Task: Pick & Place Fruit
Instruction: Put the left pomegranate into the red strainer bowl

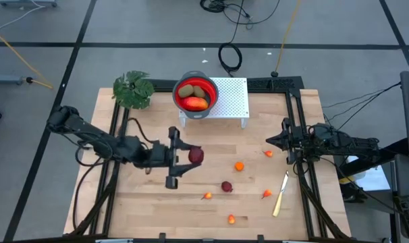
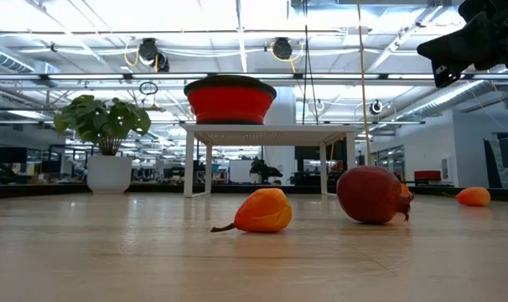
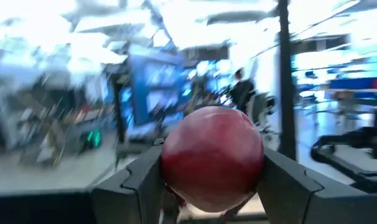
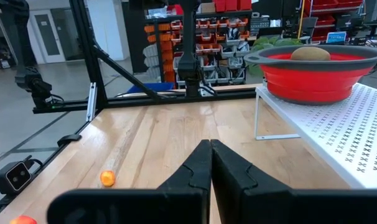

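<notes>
Left end effector [image 1: 184,156] — clamps dark red fruit [image 1: 196,156] mid-table, bare wood around | right end effector [image 1: 270,141] — closed, right edge

room behind dark red fruit [image 3: 212,155]: blurred in left wrist view
red bowl [image 2: 230,98] contents: hidden in low view
right arm: cut off by right edge

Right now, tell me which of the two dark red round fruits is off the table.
The dark red fruit clamped in the left end effector. The other dark red fruit lies free on the wooden table, nearer the front edge.
</notes>
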